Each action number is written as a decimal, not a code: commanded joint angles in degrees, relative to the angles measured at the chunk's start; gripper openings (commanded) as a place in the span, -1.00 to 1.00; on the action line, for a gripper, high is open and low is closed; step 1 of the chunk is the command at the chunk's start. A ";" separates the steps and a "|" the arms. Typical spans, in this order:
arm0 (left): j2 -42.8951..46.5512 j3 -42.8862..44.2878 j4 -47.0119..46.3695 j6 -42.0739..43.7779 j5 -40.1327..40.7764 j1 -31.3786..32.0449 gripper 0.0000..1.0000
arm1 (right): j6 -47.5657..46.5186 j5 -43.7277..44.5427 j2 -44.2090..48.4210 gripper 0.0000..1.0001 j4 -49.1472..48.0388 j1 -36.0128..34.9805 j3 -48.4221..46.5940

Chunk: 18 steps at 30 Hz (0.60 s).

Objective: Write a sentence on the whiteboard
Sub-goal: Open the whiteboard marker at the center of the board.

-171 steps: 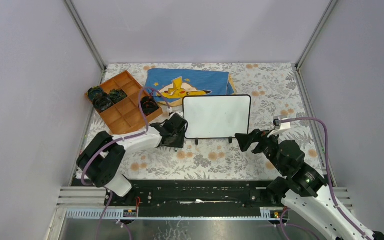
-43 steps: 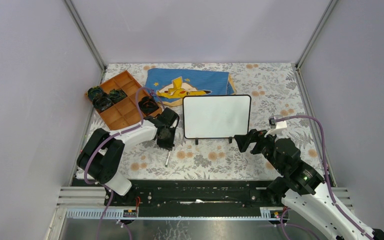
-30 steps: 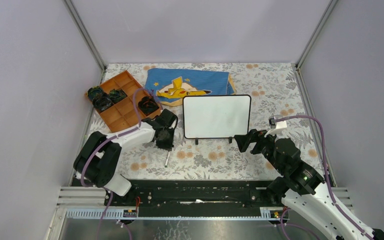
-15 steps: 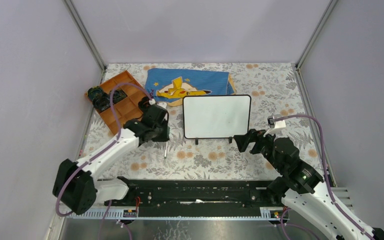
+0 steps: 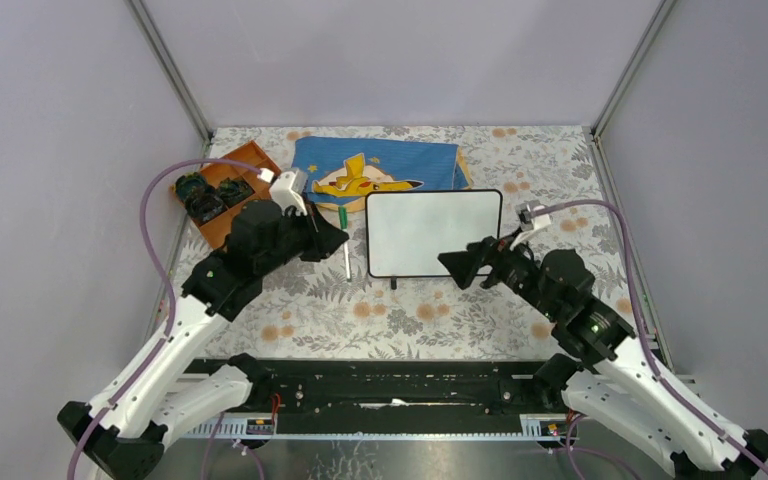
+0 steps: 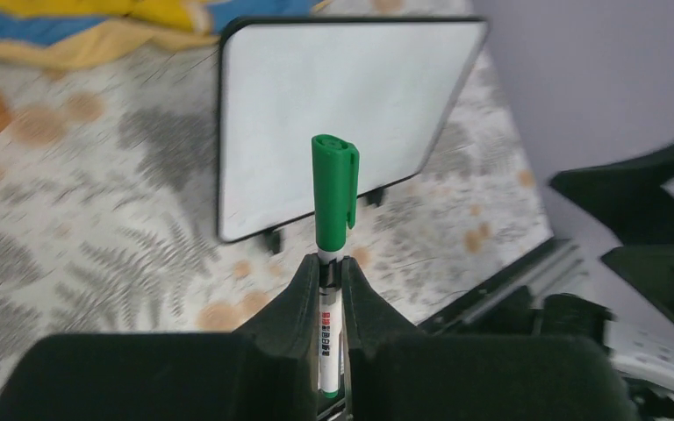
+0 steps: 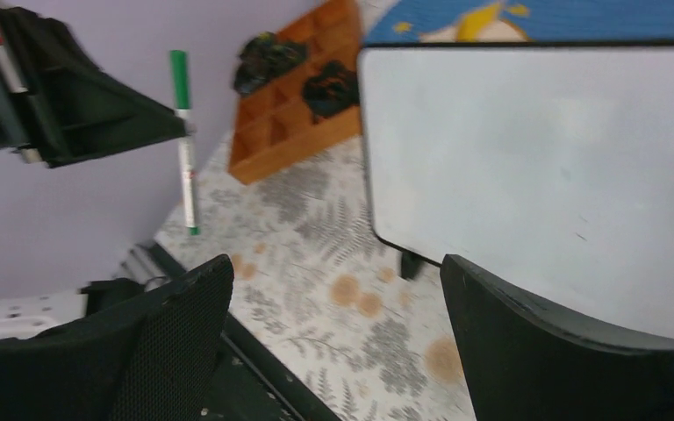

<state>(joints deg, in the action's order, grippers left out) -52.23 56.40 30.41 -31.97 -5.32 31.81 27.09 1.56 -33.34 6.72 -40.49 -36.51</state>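
Observation:
The whiteboard (image 5: 432, 233) stands tilted on its small black feet at mid-table, and its white face is blank; no sentence shows on it. My left gripper (image 5: 330, 240) hovers raised just left of the board, shut on a white marker (image 5: 346, 255). In the left wrist view the marker's green cap (image 6: 333, 189) is on and points upward, with the left gripper (image 6: 331, 267) clamped on the barrel. My right gripper (image 5: 467, 262) is open and empty by the board's lower right. From the right wrist, the right gripper (image 7: 333, 298) faces the whiteboard (image 7: 544, 158) and the marker (image 7: 184, 167).
An orange compartment tray (image 5: 250, 152) with dark items sits at the back left, partly behind my left arm. A blue Pikachu cloth (image 5: 380, 170) lies behind the board. Grey walls close in three sides. A black rail (image 5: 390, 385) runs along the near edge.
My left arm has lifted the marker off the table and swung it up, cap upward. My right gripper has shifted left along the board's lower edge, still open.

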 commanded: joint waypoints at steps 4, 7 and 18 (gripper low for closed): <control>7.36 -6.28 -26.20 -6.39 -13.09 0.18 -1.00 | 6.95 -25.27 -9.46 0.90 -25.37 -0.29 -5.10; 9.32 -9.54 -33.22 -8.69 -16.38 0.18 -1.00 | 11.29 -28.86 -12.44 0.90 -32.69 -0.31 -4.50; 12.45 -14.13 -47.18 -13.59 -23.26 0.16 -1.00 | 20.22 -34.44 -21.72 0.83 -43.80 -1.65 -8.32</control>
<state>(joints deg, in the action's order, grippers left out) -40.71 43.07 -6.17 -42.78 -24.47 31.83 43.48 -28.95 -53.12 -29.43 -40.86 -40.69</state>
